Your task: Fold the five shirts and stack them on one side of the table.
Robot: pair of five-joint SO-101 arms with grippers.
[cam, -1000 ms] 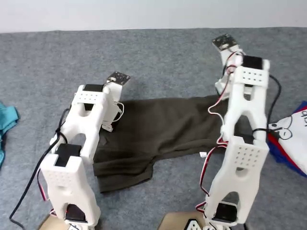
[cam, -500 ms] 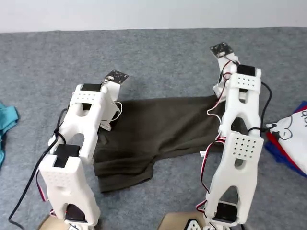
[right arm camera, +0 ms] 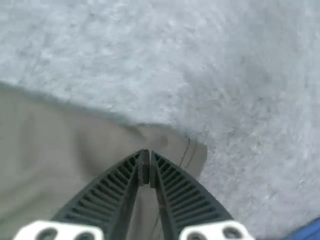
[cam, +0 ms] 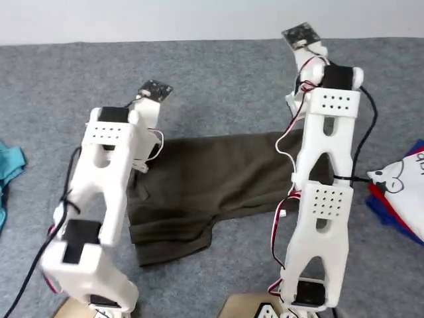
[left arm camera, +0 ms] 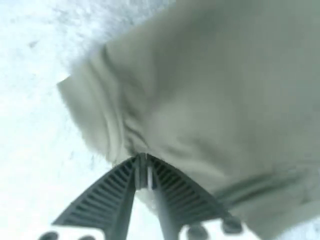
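High view, nearest first: the left arm [cam: 106, 179] and the right arm [cam: 328, 172] rise from the near edge of the table and lean away over the grey table cover [cam: 218, 79]. Between them lies the dark olive shirt [cam: 218, 179], spread flat across the cover. One flap of it reaches toward the near edge beside the left arm. Its far edge runs from one arm's wrist to the other's.

Left wrist view shows the left gripper [left arm camera: 143, 167] clenched. Its ribbed fingers [left arm camera: 107, 192] meet at the tips with nothing between them, above the dark olive shirt [left arm camera: 200, 100]. The cloth lies below the tips in soft creases. A thick rolled hem curves round to one side.

Right wrist view shows the right gripper [right arm camera: 145, 162] also pressed together, the jaws with no gap between them. They hang empty over the dark olive shirt [right arm camera: 60, 150] just inside its corner. The shirt's edge runs past the tips, with the grey table cover [right arm camera: 225, 75] beyond it.

Off to the sides in the high view, well apart from the olive shirt, a teal garment [cam: 9, 165] lies at the left edge of the table. At the right edge a white printed shirt [cam: 401, 175] lies on top of a red garment [cam: 379, 197] and a blue garment [cam: 391, 215].
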